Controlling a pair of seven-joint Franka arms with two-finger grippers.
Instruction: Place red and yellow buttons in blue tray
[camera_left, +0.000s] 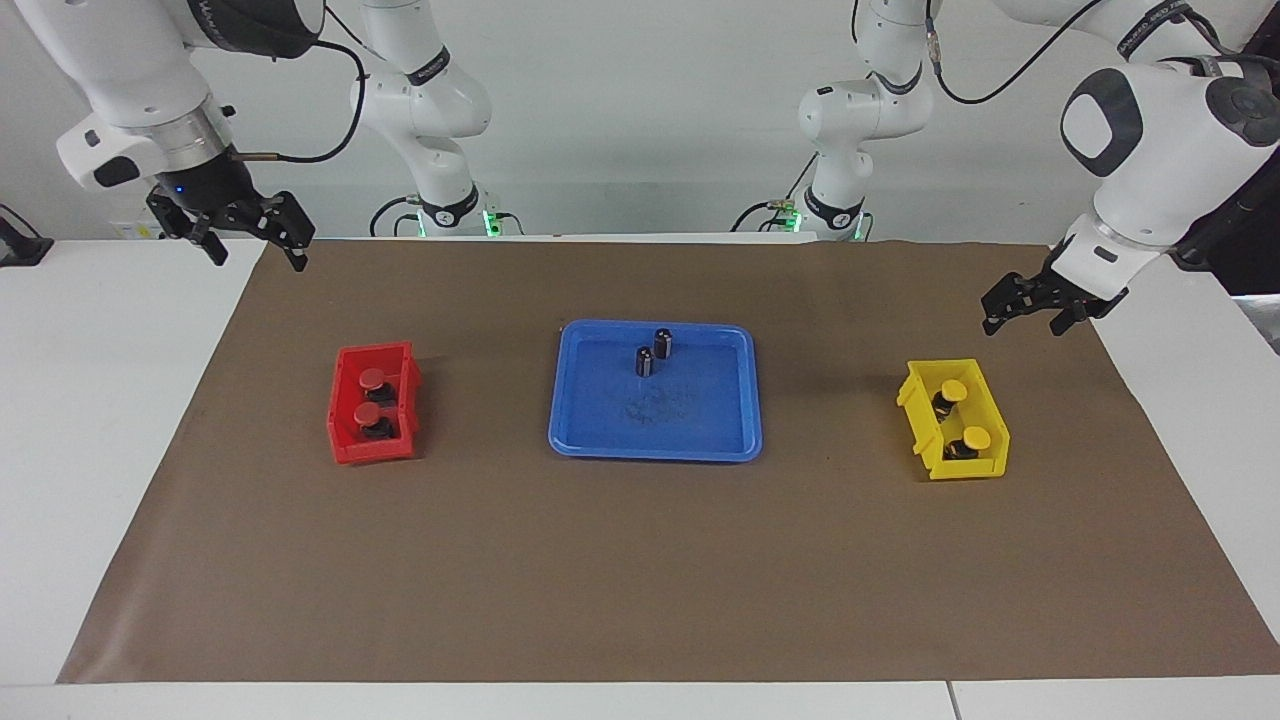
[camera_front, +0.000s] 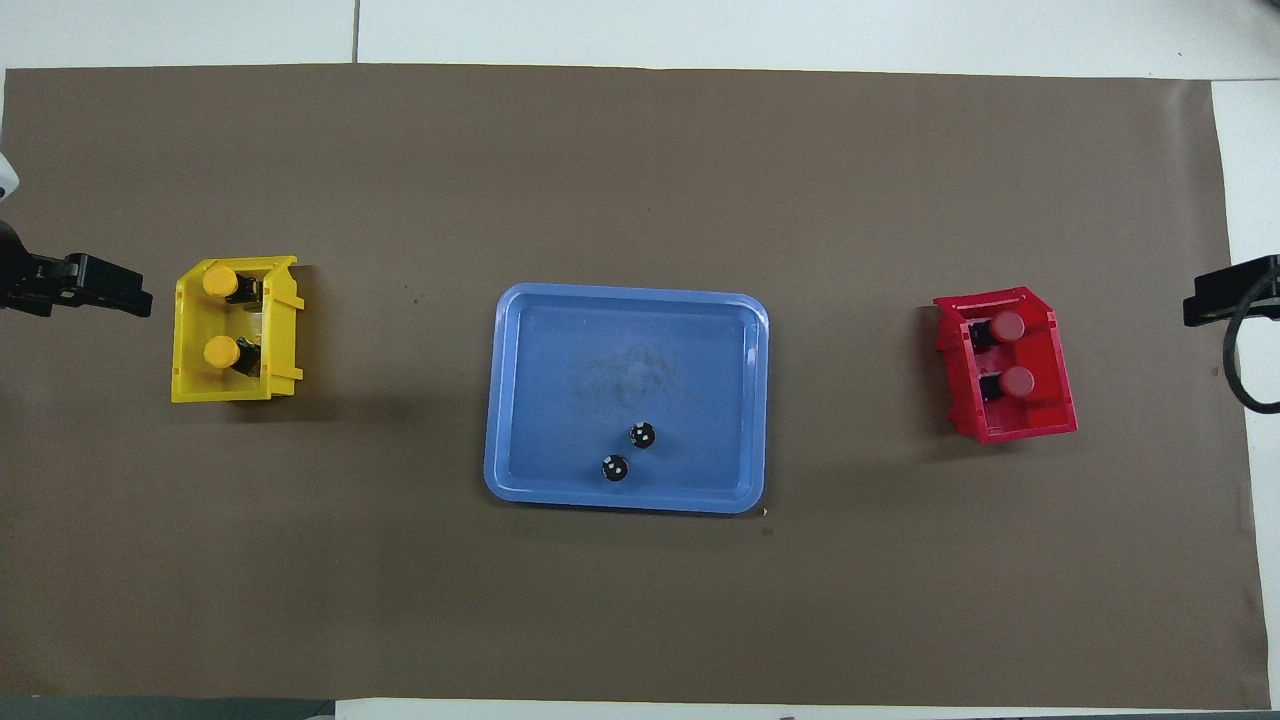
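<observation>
Worktop: white worktop (camera_left: 100, 420) carrying a brown mat (camera_left: 640, 560) that covers most of it; a white margin shows along the mat's edges in both views.
Blue tray: blue tray (camera_left: 655, 449) lies flat at the centre of the frame in both views, bare mat all round its rim.
Tray contents: two small dark cylinders (camera_left: 652, 352) stand upright, close together, in the upper part of the tray in the facing view; the rest of its floor is bare.
Red buttons: two red buttons (camera_left: 372, 396) sit in the red bin (camera_left: 345, 410), centre left of the facing view, well apart from the tray.
Yellow buttons: two yellow buttons (camera_left: 962, 420) sit in the yellow bin (camera_left: 925, 420), centre right of the facing view, well apart from the tray.
Right gripper: right gripper (camera_left: 255, 243) hangs at the upper left of the facing view over the mat's corner, fingers spread, holding nothing.
Left gripper: left gripper (camera_left: 1025, 310) hangs at the right of the facing view, over the mat's edge near the yellow bin, fingers spread.
Open room: wide bare mat fills the lower half of the facing view and both gaps between tray and bins.
</observation>
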